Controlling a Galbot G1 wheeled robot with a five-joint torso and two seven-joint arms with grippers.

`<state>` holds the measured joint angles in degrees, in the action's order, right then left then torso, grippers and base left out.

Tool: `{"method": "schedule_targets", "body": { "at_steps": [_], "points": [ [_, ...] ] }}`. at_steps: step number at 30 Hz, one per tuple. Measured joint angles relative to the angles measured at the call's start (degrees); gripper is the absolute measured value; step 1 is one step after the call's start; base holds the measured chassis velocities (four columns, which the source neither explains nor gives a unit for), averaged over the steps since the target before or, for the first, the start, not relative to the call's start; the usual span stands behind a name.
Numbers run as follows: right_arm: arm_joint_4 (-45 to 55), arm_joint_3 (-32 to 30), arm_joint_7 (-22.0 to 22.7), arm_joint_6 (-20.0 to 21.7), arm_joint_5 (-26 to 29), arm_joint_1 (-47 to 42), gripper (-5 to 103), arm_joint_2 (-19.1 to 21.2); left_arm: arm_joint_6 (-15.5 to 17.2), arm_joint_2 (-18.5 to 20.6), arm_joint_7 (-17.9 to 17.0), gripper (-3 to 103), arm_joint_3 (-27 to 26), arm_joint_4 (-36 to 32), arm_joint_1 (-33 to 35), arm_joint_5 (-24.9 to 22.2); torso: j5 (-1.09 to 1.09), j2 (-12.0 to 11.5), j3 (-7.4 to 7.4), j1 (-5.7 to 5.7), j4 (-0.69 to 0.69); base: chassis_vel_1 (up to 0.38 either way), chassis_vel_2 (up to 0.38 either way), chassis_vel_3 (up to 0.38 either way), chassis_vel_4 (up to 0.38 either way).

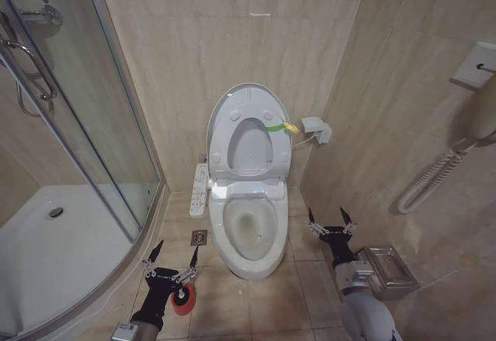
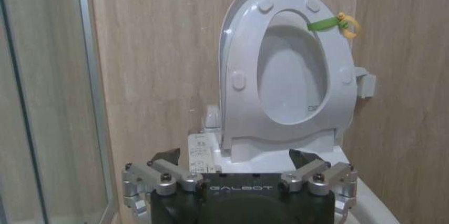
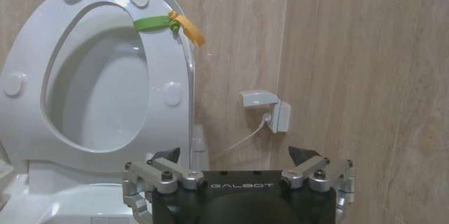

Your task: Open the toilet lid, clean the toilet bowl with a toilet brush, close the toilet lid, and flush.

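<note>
— Where do you have the toilet?

— Dead ahead in my head camera. The toilet bowl [image 1: 249, 229] sits at the centre, and the toilet lid [image 1: 246, 93] stands upright against the back wall at 12 o'clock from it, with the seat [image 1: 246, 141] raised flat against it. A yellow-green loop [image 1: 281, 128] hangs at the lid's edge, around 2 o'clock.

— And your arms?

— My left gripper [image 1: 173, 259] hovers low over the floor at about 8 o'clock from the bowl, fingers spread wide, nothing in them. Just beneath it I see a small red cup [image 1: 183, 298] on the tiles. My right gripper [image 1: 331, 219] hangs at roughly 4 o'clock from the bowl, fingers also apart and empty, near a metal rack [image 1: 390, 270] by the wall.

— Anything else close by?

— A white button panel [image 1: 199, 189] runs along the bowl's side at 9 o'clock, and the shower tray [image 1: 46, 256] lies farther that way.
</note>
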<state>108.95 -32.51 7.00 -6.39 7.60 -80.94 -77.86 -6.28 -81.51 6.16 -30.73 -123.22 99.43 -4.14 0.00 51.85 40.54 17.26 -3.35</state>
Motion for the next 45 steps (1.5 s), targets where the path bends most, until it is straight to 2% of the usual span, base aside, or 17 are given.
{"method": "schedule_targets", "body": {
  "at_steps": [45],
  "points": [
    [0.00, 0.00, 0.00, 0.00, 0.00, 0.00, 100, 0.00, 0.00, 0.00, 0.00, 100, 0.00, 0.00, 0.00, 0.00, 0.00, 0.00, 0.00, 0.00, 0.00, 0.000, 0.000, 0.000, 0.000]
  ]
}}
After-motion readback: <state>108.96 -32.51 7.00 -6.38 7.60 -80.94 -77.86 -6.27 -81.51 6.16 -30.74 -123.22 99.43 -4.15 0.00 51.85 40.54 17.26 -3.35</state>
